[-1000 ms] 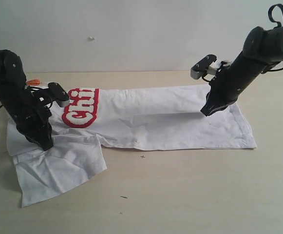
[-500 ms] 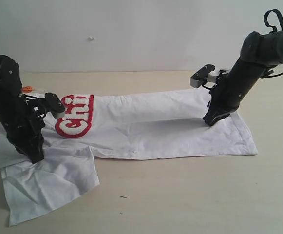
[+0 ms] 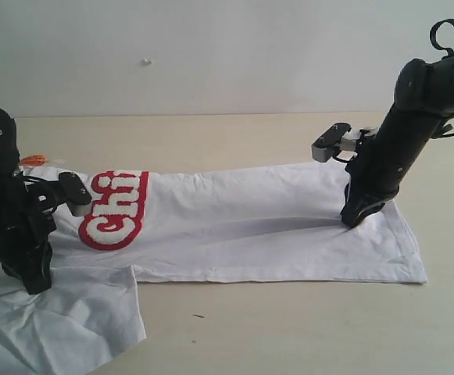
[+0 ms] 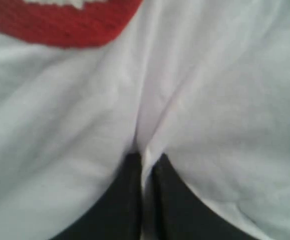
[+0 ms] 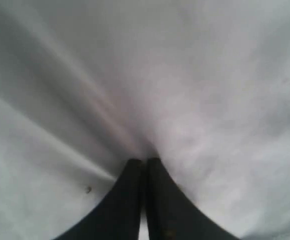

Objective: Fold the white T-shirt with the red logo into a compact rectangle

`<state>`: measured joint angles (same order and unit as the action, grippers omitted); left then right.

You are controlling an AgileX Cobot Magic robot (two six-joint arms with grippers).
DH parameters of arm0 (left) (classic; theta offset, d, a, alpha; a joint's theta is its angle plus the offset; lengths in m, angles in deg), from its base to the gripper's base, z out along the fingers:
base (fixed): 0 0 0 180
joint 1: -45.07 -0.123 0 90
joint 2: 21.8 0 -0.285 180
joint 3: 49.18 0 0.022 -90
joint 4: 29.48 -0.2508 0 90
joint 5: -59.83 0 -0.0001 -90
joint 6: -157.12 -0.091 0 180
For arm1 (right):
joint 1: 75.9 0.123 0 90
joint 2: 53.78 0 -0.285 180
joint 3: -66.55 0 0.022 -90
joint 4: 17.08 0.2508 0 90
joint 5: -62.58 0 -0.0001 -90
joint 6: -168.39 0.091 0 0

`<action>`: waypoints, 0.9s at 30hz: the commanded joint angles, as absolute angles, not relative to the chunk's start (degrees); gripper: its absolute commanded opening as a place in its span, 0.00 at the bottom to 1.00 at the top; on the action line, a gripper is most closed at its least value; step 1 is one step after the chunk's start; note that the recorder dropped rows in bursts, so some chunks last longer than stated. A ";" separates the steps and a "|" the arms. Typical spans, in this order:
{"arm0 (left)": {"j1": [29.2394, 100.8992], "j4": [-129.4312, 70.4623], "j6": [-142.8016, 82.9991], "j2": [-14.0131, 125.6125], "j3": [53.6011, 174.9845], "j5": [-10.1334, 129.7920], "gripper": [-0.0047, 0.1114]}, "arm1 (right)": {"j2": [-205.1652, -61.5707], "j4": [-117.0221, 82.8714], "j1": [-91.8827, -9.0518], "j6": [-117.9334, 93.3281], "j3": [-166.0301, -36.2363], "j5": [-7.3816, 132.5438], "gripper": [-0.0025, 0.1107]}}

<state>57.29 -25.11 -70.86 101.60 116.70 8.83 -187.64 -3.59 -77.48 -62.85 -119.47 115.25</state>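
Nearest the front edge of the worktop [image 3: 305, 336], at its left corner, a loose sleeve [image 3: 62, 332] lies crumpled, not yet tucked in. Just behind it the left gripper [image 3: 34, 283] stands tip-down with its fingers closed on a pinch of white cloth, which the left wrist view shows drawn up into a ridge between the black tips. The white T-shirt [image 3: 250, 226] stretches as a long band across the middle of the worktop, from the left edge toward the right. Its near border is a straight crease, so it looks already folded lengthwise. Toward the right edge the right gripper [image 3: 352, 220] is also tip-down and clamped shut on a fold of fabric, with creases radiating from the tips in its wrist view. The 2 grips at opposite ends probably serve to hold the band taut and flat, so that the body can be shifted or doubled over without wrinkling. The red logo [image 3: 113, 211] lies face-up just beyond the left gripper, cut off by the fold so that only 3 letters show. An orange neck tag [image 3: 33, 160] peeks out at the far left. Count: 1 T-shirt, 1 logo, 1 tag, 1 loose sleeve in view, 2 grippers, both gripping cloth.
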 commanded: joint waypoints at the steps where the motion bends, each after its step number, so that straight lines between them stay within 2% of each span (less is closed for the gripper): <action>1: 57.14 -26.72 -70.79 103.96 111.96 0.81 0.04 | -186.90 -9.58 -77.94 -62.77 -116.67 117.72 0.07; 8: 57.59 -22.86 -71.45 95.91 113.26 6.21 0.04 | -182.98 -6.79 -77.94 -62.53 -116.67 115.50 0.07; 10: 57.59 -21.06 -71.68 93.40 113.26 7.63 0.07 | -182.73 -6.40 -77.94 -62.53 -116.67 115.35 0.07; 12: 57.59 -21.04 -71.68 92.01 113.34 7.64 0.17 | -182.73 -6.40 -77.94 -62.53 -116.67 115.35 0.07; 17: 57.59 -20.80 -71.68 91.32 113.34 7.87 0.59 | -182.73 -5.99 -77.94 -62.53 -116.67 115.35 0.07; 18: 57.59 -20.80 -71.68 91.32 113.34 8.02 0.63 | -182.73 -5.86 -77.94 -62.53 -116.67 115.35 0.07; 27: 57.59 -17.60 -71.68 87.70 114.60 9.47 0.62 | -182.73 -5.50 -77.94 -62.94 -116.67 114.23 0.07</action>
<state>57.41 -20.18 -71.71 89.97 113.63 8.91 -183.36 -6.16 -77.73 -62.74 -116.84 114.83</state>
